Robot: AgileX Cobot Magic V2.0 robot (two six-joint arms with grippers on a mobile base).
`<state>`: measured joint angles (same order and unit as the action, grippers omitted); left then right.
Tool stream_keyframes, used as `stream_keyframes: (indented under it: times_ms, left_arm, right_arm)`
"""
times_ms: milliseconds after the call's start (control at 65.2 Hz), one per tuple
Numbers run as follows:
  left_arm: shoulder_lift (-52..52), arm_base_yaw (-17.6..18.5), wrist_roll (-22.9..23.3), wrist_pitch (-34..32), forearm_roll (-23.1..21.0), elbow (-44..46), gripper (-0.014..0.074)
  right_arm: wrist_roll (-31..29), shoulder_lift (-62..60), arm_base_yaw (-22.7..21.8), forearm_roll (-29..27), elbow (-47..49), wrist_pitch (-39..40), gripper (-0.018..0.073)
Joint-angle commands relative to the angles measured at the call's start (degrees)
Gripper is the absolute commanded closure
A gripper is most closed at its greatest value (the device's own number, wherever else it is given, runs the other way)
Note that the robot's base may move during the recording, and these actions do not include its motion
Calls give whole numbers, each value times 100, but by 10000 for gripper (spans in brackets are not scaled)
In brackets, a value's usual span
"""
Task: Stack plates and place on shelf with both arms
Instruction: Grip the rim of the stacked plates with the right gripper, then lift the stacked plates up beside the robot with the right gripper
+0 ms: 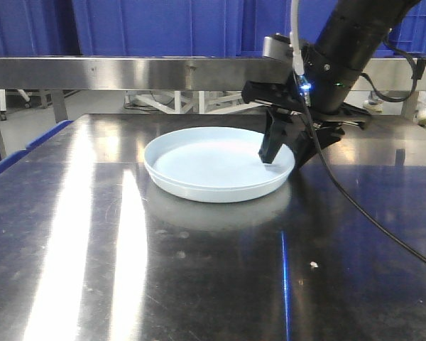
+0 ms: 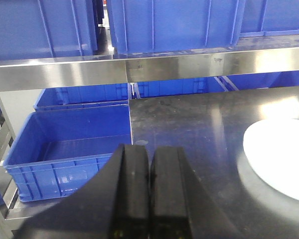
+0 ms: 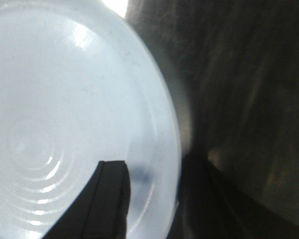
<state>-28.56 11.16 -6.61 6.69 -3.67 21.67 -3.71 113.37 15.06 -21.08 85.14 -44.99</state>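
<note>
The left gripper [image 2: 149,154] is hanging over the left edge of the steel table [image 2: 189,129], its two fingers pressing together with nothing between them. Below it to the left, a blue crate [image 2: 65,144] is sitting open, showing only its bare floor. A white plate [image 1: 206,167] is lying flat near the table's middle. The right arm [image 1: 355,42] is reaching down from the upper right. The right gripper [image 1: 284,162] is straddling the plate's right rim with fingers spread, one inside the dish and one outside, neither visibly clamping it.

The right arm [image 1: 355,42] is thick, matte black; beside its small blue light [image 1: 307,87] run a white hose [image 1: 296,35] and black cable [image 1: 355,197].
</note>
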Motion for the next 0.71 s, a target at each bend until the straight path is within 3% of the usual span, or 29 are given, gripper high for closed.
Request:
stream_keyframes:
  times_ms: [0, 384, 690]
  left_arm:
    - [-2, -12, 50, -486, -47, 175, 514]
    - [-2, -12, 50, -486, -47, 175, 514]
    - [-2, -12, 50, -486, -47, 175, 514]
  right_arm:
    - [-10, -262, 44, -85, 171, 104, 196]
    - [371, -298, 44, -85, 171, 50, 501]
    - [483, -980, -48, -73, 73, 830, 507]
